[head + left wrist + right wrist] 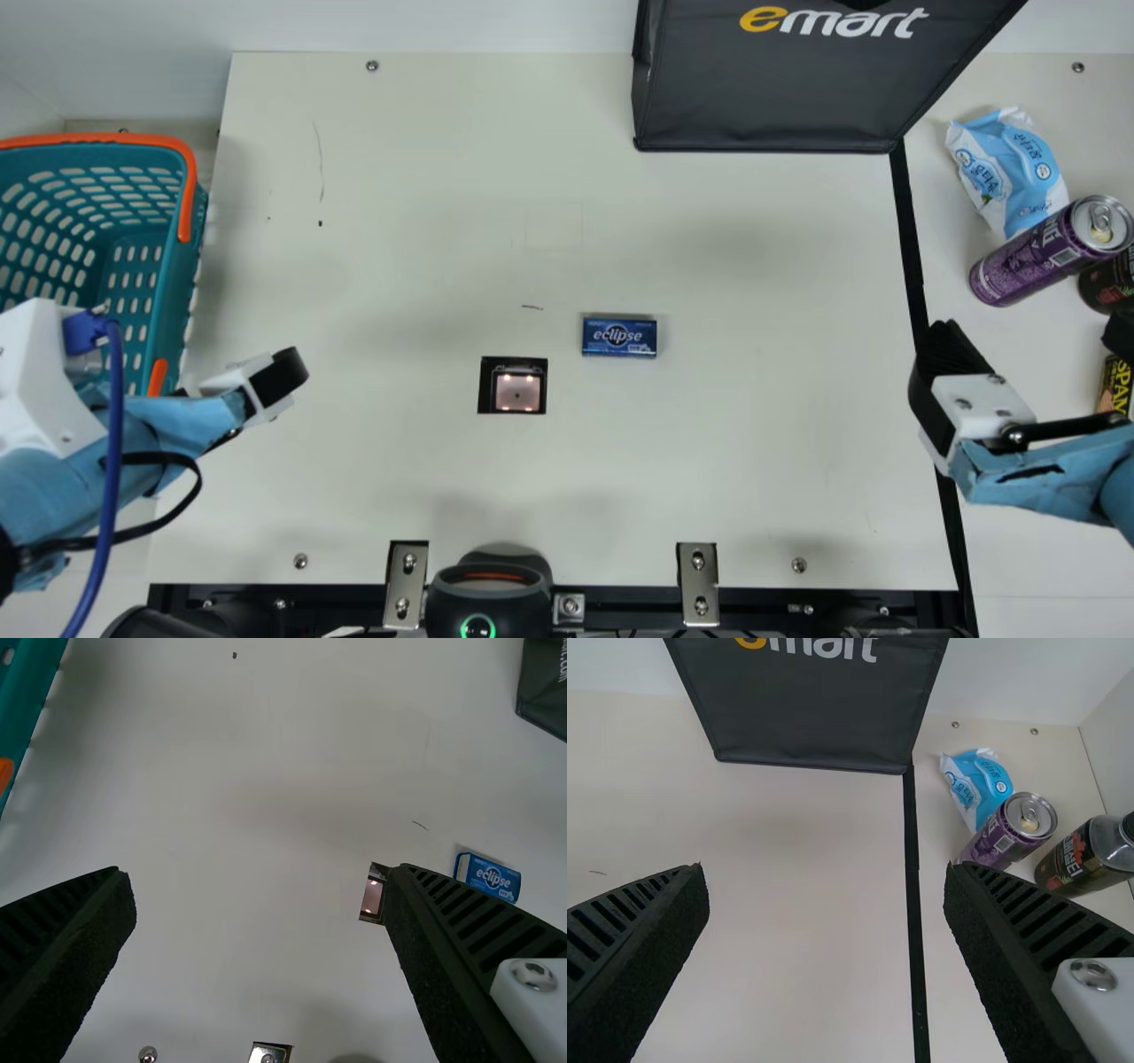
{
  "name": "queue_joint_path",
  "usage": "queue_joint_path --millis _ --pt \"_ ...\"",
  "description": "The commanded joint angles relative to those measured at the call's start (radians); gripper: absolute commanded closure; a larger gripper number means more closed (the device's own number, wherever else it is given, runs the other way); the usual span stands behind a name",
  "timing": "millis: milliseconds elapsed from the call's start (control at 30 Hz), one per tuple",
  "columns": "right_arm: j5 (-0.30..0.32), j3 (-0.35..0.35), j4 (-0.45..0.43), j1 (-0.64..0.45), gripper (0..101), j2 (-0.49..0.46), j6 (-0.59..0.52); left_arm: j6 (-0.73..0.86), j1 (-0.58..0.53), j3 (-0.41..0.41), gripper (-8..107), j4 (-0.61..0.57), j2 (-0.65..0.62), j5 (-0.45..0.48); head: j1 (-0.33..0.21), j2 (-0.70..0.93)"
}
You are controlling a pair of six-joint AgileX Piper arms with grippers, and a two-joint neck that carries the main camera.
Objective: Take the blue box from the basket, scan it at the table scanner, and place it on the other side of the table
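Cardboard-looking box (619, 338), small, blue and oblong, and it's lying flat on the table (399, 221), near the scanner (513, 385) but apart from it, up and to its right in the main view! That scanner is a black square set around a glassy, pinkish, lit pane. Over on the left, the basket (182, 283): teal plastic, walls punched with rounded slots, orange handle. Up top, the bag (762, 97), dark smooth fabric with crisp seams. Across the black strip (908, 230), a crinkled blue-and-white packet (1010, 168) and a purple metal can (1032, 266), tilted, with a shiny lid; a dark, rounded bottle (1103, 850) lies just beyond it.

Both tools, wide apart and holding nothing! The left gripper (279, 377) is over the table by the basket, the right gripper (941, 363) beside the strip, ribbed fingers spread on each.

And the count: one box, one scanner pane, one basket, one bag, one packet, one purple can, one bottle, two metal brackets (407, 585) along the near edge.
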Motion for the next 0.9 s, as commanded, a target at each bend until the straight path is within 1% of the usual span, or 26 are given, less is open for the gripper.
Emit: queue_joint_path --millis 0,533,867 --pt "0.0 0.0 0.0 0.0 6 0.0 0.0 0.0 0.0 0.0 9 0.0 0.0 0.0 -0.029 0.0" --pt "-0.001 -0.001 0.0 0.002 6 0.002 -0.002 0.0 0.0 0.0 9 0.0 0.0 0.0 -0.029 0.0" --pt "-0.017 0.008 0.026 0.066 6 0.028 -0.061 0.0 0.0 0.0 9 0.0 0.0 0.0 -0.029 0.0"
